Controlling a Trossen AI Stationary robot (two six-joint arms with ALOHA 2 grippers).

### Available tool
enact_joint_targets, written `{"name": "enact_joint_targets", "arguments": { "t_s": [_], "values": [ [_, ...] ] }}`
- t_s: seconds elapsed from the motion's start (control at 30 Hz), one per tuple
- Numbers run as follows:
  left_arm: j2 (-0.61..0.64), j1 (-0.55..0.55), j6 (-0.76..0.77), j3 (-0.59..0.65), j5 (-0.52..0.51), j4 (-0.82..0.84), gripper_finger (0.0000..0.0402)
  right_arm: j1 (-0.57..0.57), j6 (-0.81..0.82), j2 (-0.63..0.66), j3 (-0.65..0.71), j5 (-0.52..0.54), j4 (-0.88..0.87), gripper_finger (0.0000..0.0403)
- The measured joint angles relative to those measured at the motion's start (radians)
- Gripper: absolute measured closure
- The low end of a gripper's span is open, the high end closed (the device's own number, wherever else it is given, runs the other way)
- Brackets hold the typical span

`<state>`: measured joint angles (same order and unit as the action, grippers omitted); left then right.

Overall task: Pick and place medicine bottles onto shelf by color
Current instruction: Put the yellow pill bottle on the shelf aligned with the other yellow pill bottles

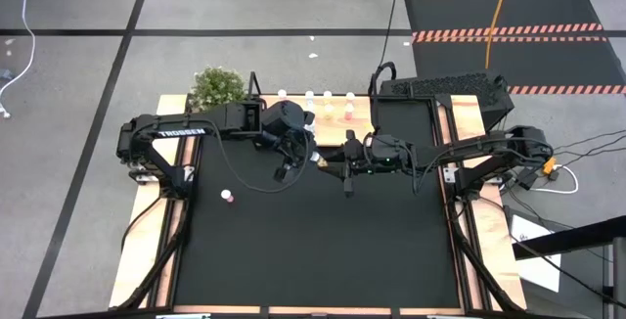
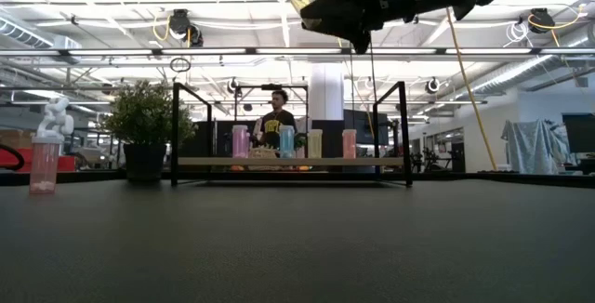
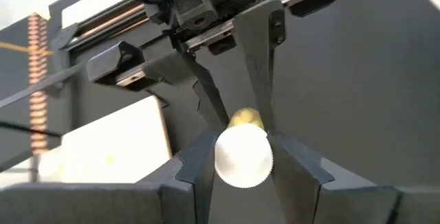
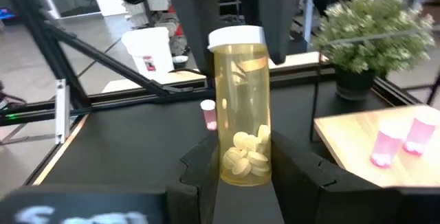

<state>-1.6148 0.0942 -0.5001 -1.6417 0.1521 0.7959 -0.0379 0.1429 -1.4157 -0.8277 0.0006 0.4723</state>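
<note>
Above the middle of the black tabletop, the two grippers meet on one yellow-amber medicine bottle. The right wrist view shows it best: the bottle stands upright with pale tablets at its bottom, its lower body clamped between the jaws of the right gripper, while two dark fingers of the other arm come down on either side of its white cap. The left wrist view looks down on that same cap, a round white disc sitting between the jaws of the left gripper, narrowed against it, with a sliver of yellow showing behind.

From the high view the bottle is only a small speck between the left gripper and the right gripper, but this view also shows the shelf at the far edge with several bottles in a row, a potted plant beside it, and a lone pink bottle on the mat, well apart to the left. The low view shows the pink, teal and pale bottles standing on the shelf, and a person in the room behind.
</note>
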Motion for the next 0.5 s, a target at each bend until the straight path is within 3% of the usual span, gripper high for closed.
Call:
{"name": "enact_joint_targets", "arguments": {
  "t_s": [0.1,0.27,0.5],
  "values": [
    [0.000,-0.001,0.005,0.000,-0.082,-0.011,0.0282,-0.003,0.023,0.013,-0.001,0.069,-0.080,0.0270],
    [0.000,0.012,0.008,0.000,-0.098,-0.012,0.0279,-0.003,0.043,0.086,0.000,0.211,-0.290,0.0224],
    [-0.065,0.045,0.029,-0.001,-0.142,-0.056,0.0279,-0.002,0.145,0.271,0.000,0.234,-0.537,0.0189]
  ]
}}
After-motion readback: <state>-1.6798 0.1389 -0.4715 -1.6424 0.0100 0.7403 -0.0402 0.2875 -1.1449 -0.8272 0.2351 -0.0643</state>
